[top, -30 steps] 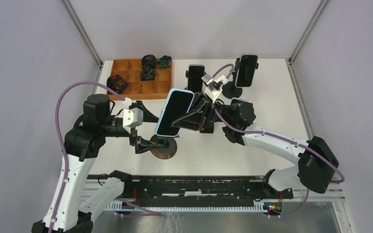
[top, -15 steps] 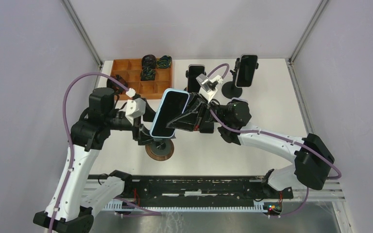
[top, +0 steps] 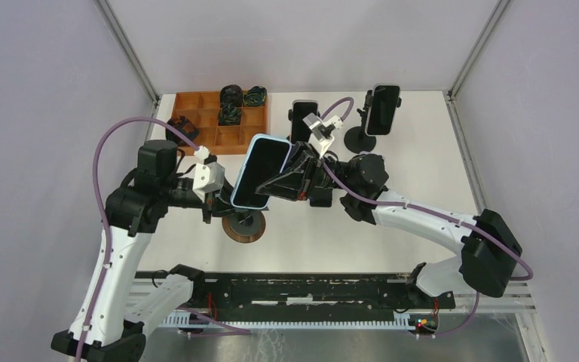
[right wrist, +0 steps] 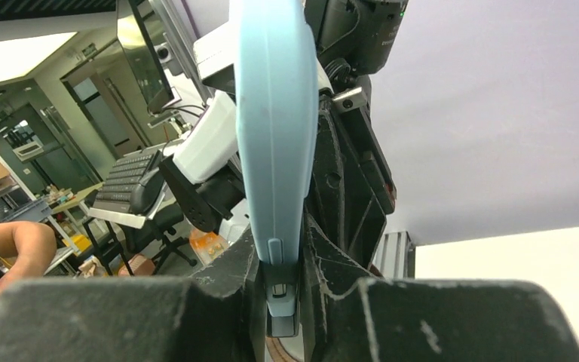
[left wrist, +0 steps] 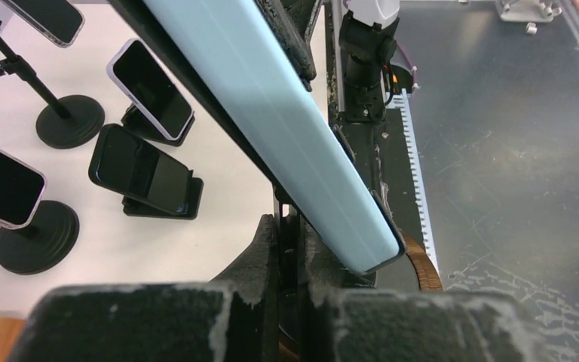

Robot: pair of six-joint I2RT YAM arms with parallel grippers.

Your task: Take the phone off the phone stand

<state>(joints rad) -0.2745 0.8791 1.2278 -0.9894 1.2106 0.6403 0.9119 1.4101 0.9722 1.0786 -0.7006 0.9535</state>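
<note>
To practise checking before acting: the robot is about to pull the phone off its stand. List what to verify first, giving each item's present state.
1. Right gripper shut on phone: ok.
2. Left gripper shut on stand: ok.
3. Phone free of the stand's holder: not ok, a black lip wraps its lower end.
4. Other phones apart from the held one: ok.
5. Stand flat on table: cannot tell, its base is half hidden.
</note>
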